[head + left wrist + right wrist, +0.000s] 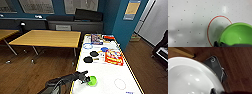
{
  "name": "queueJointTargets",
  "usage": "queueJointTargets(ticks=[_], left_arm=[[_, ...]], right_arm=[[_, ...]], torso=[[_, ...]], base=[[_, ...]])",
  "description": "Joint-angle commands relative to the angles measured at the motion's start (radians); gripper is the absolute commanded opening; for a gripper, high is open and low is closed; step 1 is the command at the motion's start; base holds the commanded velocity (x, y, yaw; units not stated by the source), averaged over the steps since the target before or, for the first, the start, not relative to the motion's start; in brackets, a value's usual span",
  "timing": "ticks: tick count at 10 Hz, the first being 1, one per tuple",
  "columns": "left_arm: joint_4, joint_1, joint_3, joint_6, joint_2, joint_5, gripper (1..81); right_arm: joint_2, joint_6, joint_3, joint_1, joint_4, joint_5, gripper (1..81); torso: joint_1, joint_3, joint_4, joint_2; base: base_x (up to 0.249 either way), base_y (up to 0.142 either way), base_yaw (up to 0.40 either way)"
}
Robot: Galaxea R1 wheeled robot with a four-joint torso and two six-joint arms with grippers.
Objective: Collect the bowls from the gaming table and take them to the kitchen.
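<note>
On the gaming table: the white-topped gaming table [110, 75] with its thin yellow rim is stretching away from the robot, a lime-green bowl [92, 80] sitting near its near left edge.
Left gripper: the left gripper [87, 79] is reaching in from the table's left side and gripping the rim of the lime-green bowl [236, 33]; in the left wrist view the bowl is lying over part of a red circle marking [211, 23] on the dotted white top.
Right gripper: a glossy white bowl [189, 77] is showing large against the right wrist camera above a dark wooden floor [238, 63]; whether the fingers are closing on it cannot be told.
Further along the table: a red-and-white printed box [114, 57], two black round discs [91, 56] and a blue ring [87, 46] are lying well apart from the green bowl.
Beside the table: a plain wooden table [47, 38] is standing to the left.
</note>
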State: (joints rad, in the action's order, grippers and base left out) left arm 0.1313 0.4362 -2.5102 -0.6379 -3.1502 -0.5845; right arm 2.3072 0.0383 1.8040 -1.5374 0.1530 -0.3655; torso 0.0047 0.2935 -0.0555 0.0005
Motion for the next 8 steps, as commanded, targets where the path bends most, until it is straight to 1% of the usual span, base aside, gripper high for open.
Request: queueJointTargets(ticks=[1,2,3,4,5,6,8], left_arm=[[0.024,-0.176,0.356,-0.002,0.155,-0.101,1.0],[0.028,-0.190,0.508,-0.012,0.256,-0.095,1.0],[0.028,-0.196,0.596,-0.019,0.325,-0.095,1.0],[0.027,-0.196,0.707,-0.026,0.422,-0.091,1.0],[0.027,-0.196,0.799,-0.037,0.503,-0.074,1.0],[0.027,-0.193,0.879,-0.040,0.583,-0.061,1.0],[0.030,-0.156,1.008,-0.039,0.720,-0.055,1.0]], right_arm=[[-0.044,0.002,-0.011,0.003,-0.021,0.059,1.0],[-0.042,0.002,-0.009,0.001,-0.023,0.059,1.0],[-0.042,0.002,-0.012,0.004,-0.024,0.059,1.0],[-0.042,0.002,-0.019,0.006,-0.026,0.059,1.0],[-0.042,0.002,-0.022,0.006,-0.027,0.060,1.0],[-0.042,0.002,-0.023,0.006,-0.027,0.060,1.0],[-0.044,0.003,-0.025,0.001,-0.027,0.060,1.0]], torso=[[0.000,0.000,0.000,-0.001],[0.000,0.000,0.000,-0.001],[0.000,0.000,0.000,-0.001],[0.000,0.000,0.000,-0.001],[0.000,0.000,0.000,-0.001],[0.000,0.000,0.000,-0.001],[0.000,0.000,0.000,-0.001]], base=[[0.000,0.000,0.000],[0.000,0.000,0.000],[0.000,0.000,0.000],[0.000,0.000,0.000],[0.000,0.000,0.000],[0.000,0.000,0.000],[0.000,0.000,0.000]])
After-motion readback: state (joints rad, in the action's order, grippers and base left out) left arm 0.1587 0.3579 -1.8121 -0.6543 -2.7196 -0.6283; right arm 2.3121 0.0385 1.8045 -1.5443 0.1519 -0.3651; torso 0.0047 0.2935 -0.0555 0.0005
